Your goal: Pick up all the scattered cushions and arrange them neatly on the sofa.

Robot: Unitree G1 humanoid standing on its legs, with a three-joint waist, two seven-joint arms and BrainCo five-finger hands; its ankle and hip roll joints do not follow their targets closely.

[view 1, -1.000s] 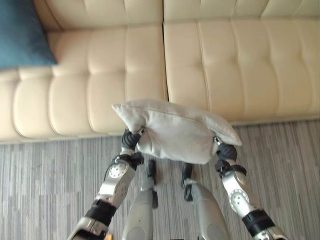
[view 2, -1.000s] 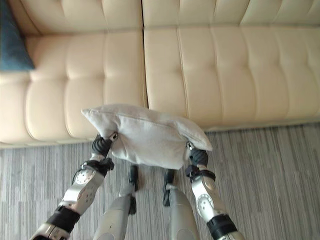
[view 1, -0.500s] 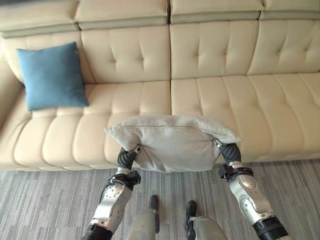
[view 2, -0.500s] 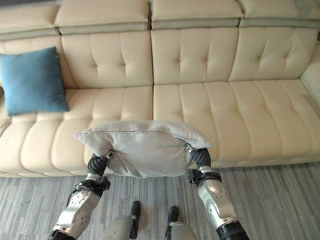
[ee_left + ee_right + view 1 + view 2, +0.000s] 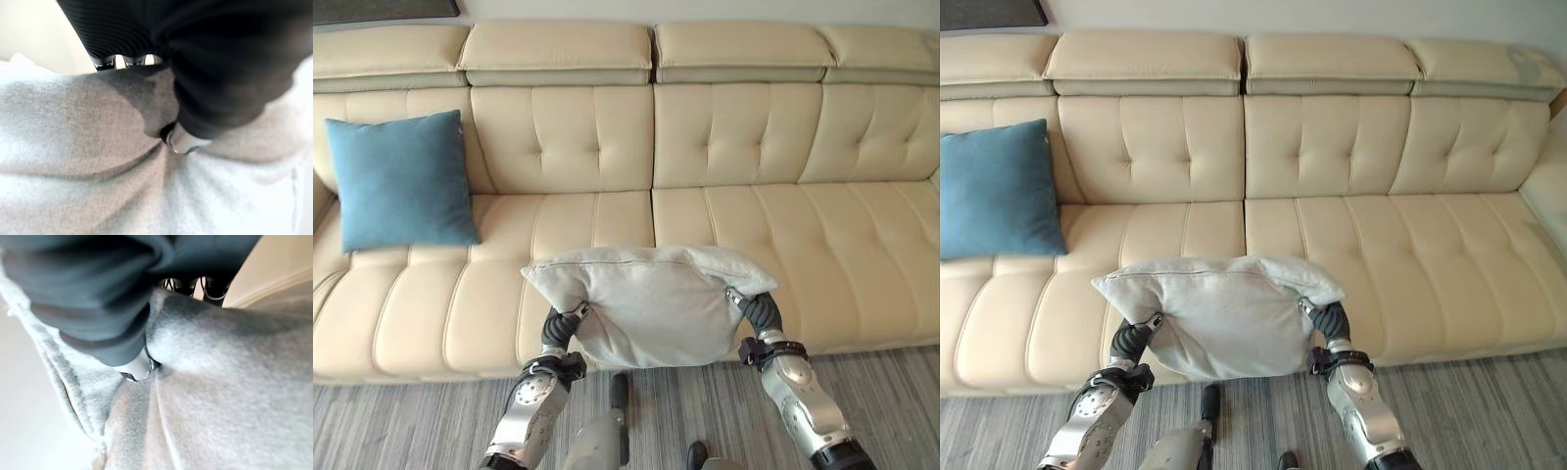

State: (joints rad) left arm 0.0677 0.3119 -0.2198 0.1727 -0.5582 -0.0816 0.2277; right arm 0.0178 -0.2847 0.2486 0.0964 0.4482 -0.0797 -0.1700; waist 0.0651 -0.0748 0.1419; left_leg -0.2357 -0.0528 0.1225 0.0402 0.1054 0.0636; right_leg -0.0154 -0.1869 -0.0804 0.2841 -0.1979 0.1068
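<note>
Grey cushion (image 5: 651, 304) is hanging in front of the sofa (image 5: 754, 225) seat, left hand (image 5: 560, 326) and right hand (image 5: 759, 311) pinching its sides. Blue cushion (image 5: 401, 181) is already resting against the backrest; grey one is awaiting placement.

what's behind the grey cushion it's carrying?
Behind the grey cushion, pinched by the left hand and right hand, lies the cream sofa seat and its centre seam. The seat's front edge there is covered.

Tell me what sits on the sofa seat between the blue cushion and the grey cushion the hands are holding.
Nothing: in the left eye view, bare sofa seat separates the blue cushion from the grey cushion.
</note>
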